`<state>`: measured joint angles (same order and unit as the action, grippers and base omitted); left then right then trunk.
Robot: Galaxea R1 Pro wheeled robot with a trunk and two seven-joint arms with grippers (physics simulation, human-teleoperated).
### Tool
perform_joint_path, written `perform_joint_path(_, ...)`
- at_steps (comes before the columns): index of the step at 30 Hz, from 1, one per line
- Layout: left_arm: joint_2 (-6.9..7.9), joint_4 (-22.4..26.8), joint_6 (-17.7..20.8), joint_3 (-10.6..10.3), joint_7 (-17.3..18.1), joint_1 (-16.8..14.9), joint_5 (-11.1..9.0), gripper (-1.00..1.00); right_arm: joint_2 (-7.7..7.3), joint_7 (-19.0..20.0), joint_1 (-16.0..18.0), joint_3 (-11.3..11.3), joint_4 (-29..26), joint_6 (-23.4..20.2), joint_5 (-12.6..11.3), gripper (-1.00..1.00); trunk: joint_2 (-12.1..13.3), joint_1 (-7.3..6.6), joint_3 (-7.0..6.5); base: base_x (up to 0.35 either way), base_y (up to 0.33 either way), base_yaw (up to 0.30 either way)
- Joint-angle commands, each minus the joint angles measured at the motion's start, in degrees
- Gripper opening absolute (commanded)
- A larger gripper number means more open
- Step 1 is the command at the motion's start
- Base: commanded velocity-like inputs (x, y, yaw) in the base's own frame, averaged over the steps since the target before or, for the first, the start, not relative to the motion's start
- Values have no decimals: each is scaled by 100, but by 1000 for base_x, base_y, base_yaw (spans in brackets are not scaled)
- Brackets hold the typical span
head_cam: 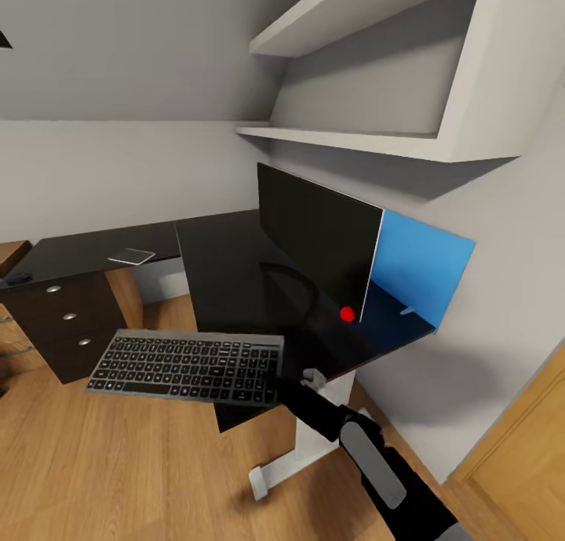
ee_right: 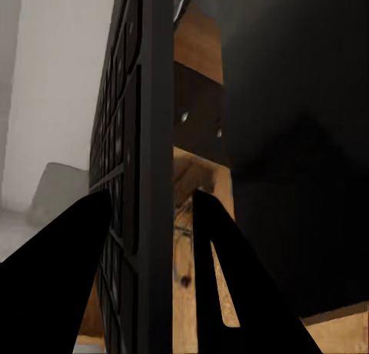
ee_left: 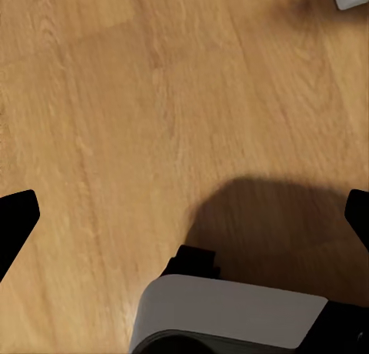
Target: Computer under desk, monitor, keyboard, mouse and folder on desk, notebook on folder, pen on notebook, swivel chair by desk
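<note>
Flat black-keyed keyboard (head_cam: 188,366) between right gripper (ee_right: 154,254) fingers

This is a room in a home, arranged as a small work corner. The walls (head_cam: 118,172) are grey, and the upper part leans inward like a ceiling under a roof. The floor (head_cam: 118,462) is of light wood planks. A glossy black L-shaped table (head_cam: 227,266) stands in the corner, with a drawer unit (head_cam: 67,321) that has round silver knobs. On the table stands a wide black monitor (head_cam: 318,239). White shelves (head_cam: 377,70) are fixed on the wall above it. Such furniture belongs to a private bedroom or study, not to an office building.
</note>
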<state>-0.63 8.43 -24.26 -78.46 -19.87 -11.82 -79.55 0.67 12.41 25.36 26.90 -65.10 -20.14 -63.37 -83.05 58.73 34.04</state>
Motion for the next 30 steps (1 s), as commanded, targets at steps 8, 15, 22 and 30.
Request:
perform_joint_path(8,5,9,-17,-62,-19,-4,-16,100,35,-649,-64,1382,-10,2312,579,-100,-3,0,5,0,1,0)
perform_joint_path(15,10,9,-17,-55,-17,-2,-17,100,84,-859,-82,1639,-42,2551,588,-100,-3,0,5,0,185,0)
perform_joint_path(22,-120,-120,-146,-150,113,-134,-121,100,125,-862,-217,1798,94,2691,711,-100,-3,0,5,0,125,0)
perform_joint_path(30,-381,62,-85,-25,36,-328,-21,100,-57,-873,-240,1614,383,2817,637,-100,-3,0,5,0,0,0)
